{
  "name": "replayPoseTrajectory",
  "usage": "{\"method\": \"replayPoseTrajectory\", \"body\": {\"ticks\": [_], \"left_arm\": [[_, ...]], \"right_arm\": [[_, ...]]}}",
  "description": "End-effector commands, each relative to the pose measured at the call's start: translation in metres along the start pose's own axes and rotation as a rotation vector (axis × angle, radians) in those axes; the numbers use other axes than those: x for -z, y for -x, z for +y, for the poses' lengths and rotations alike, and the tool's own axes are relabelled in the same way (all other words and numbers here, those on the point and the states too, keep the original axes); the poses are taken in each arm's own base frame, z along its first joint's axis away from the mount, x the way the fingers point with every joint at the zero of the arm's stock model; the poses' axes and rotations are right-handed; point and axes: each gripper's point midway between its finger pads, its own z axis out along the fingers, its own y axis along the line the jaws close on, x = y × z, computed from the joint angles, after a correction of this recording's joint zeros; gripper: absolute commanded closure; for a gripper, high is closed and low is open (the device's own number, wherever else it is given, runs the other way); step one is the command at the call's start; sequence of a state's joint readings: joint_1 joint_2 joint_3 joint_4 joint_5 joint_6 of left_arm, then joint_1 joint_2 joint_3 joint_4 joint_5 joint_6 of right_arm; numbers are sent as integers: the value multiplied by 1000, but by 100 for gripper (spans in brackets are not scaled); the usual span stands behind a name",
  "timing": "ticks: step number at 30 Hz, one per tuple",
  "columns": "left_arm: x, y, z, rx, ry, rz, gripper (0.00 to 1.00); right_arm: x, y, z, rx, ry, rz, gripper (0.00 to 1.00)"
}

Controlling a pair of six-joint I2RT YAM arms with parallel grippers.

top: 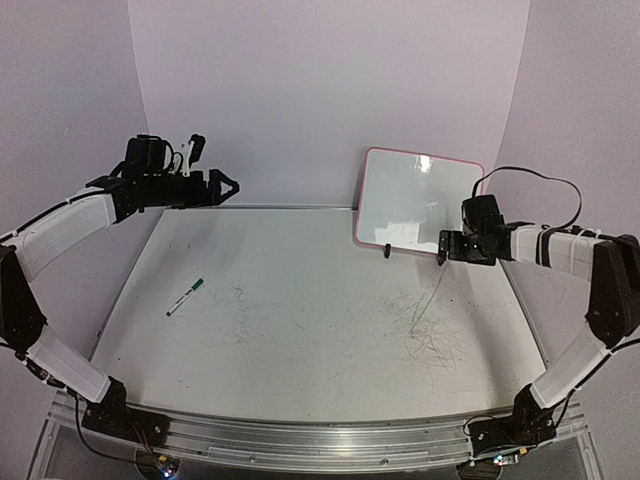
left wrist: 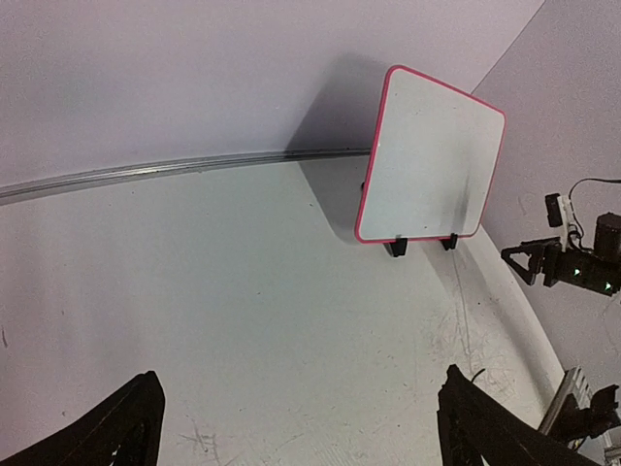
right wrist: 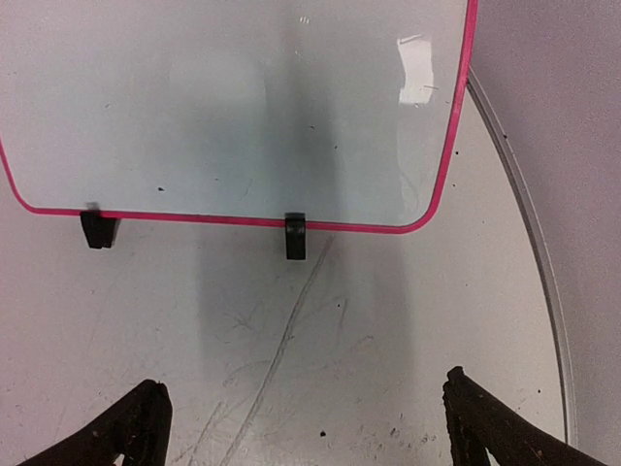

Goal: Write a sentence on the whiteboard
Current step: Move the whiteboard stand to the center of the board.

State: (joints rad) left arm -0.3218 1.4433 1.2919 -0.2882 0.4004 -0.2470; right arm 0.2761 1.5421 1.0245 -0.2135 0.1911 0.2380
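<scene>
The whiteboard (top: 418, 200) is stood upright on its two black feet at the far right of the worktop (top: 300, 340), close to the back wall, and no writing is seen on its white face. The marker (top: 185, 297) (white, with a green end) is laid flat on the left part of the worktop, well apart from both hands. The left hand (top: 230, 186) is held spread in the air over the far left side, with nothing between its fingers. The right hand (top: 443, 250) is also spread and empty, just beside the lower right corner of the board.

The task is judged as not yet begun. The board could be knocked over by a careless move of the right hand, because only the small feet support it. The thin marker could be rolled away or pinched crooked when it is lifted. If its tip is pressed too hard, the board could be tipped back.
</scene>
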Motion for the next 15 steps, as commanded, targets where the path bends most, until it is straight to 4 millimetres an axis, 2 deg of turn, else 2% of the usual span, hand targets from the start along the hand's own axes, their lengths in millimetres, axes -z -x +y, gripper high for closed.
{"method": "replayPoseTrajectory", "body": {"ticks": [1,5,10,15], "left_arm": [[-2,4,7,-100,51,-28,1],[-2,-8,16,-106,85,-12,1],[2,-15,15,-109,87,-17,1],[9,-15,13,-118,93,-40,1]], "right_arm": [[-17,41,3,-40,44,-68,2],[-40,54,7,-37,26,-63,3],[-70,61,13,-38,22,-41,12],[-96,38,10,-67,-23,31,17]]}}
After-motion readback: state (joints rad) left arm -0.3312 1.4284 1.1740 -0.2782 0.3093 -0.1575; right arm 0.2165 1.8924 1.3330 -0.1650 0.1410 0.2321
